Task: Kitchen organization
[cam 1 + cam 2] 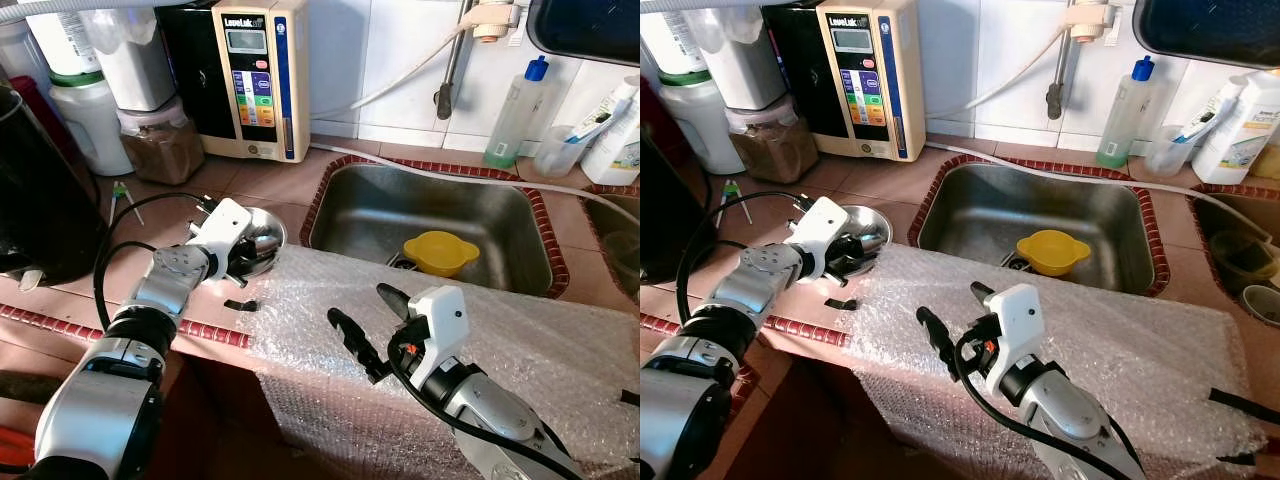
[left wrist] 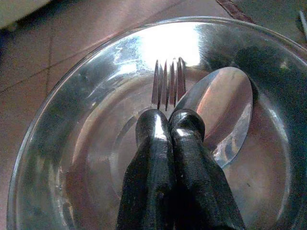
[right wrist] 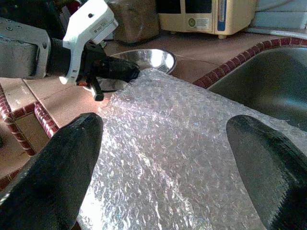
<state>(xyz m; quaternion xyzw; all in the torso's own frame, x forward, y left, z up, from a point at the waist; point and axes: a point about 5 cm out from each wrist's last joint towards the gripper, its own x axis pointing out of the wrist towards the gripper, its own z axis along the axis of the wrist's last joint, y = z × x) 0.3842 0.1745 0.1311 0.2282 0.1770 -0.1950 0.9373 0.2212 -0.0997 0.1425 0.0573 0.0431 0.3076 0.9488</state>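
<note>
Left gripper (image 2: 170, 125) pinched on the fork (image 2: 168, 81) in the steel bowl (image 1: 268, 222): lift straight, clear the spoon (image 2: 223, 108); right gripper (image 3: 165, 143) waits wide.

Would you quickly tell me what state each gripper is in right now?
Left gripper: shut on the fork, over the steel bowl.
Right gripper: open, holding nothing, above the bubble wrap.

The left tool's (image 2: 170, 127) two pressed-together black fingers cover the handle of the silver metal fork (image 2: 168, 84), so whether they pinch it cannot be told. The round shiny steel bowl (image 2: 72, 120) is cut by the picture's edges. The grey metal spoon's (image 2: 225, 110) handle is hidden.
</note>
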